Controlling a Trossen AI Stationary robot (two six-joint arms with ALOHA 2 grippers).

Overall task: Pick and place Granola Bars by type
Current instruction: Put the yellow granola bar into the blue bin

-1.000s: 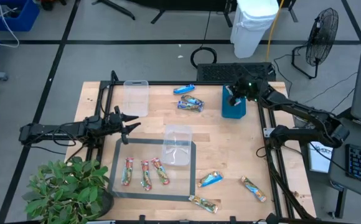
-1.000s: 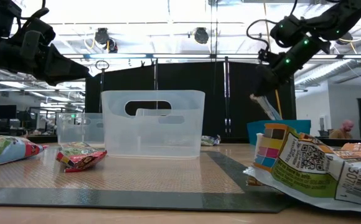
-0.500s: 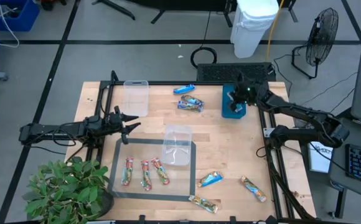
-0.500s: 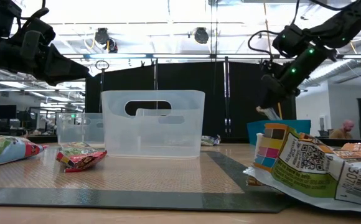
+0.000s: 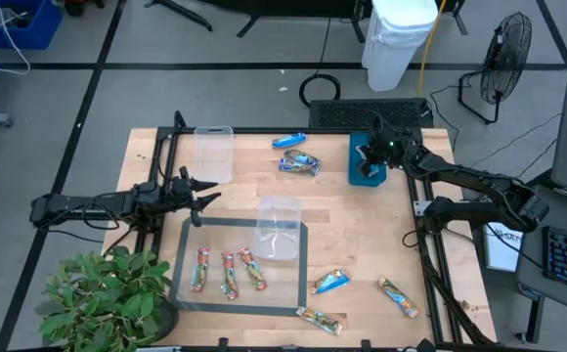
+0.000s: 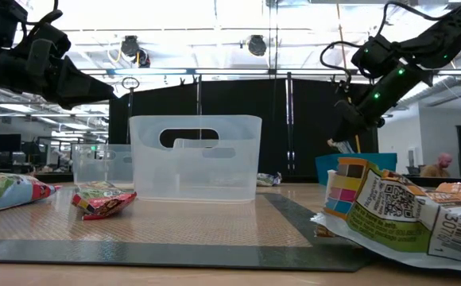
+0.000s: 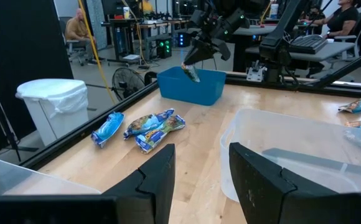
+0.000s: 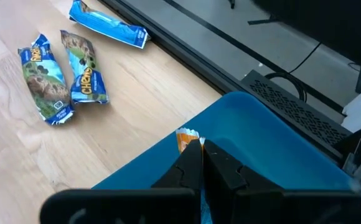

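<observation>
Right gripper (image 8: 200,163) pinches a light, crinkly, slippery bar (image 8: 187,140) by its end seam above the far-right blue bin (image 8: 274,149); left gripper (image 7: 199,177) waits, fingers apart.

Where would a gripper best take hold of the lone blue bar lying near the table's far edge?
Across the short width at the middle of the blue bar, coming straight down from above. It lies flat and slightly angled on bare wood, apart from the two bars beside it, so both long sides look free for the fingers. The crimped ends are thin and would likely slip.
</observation>
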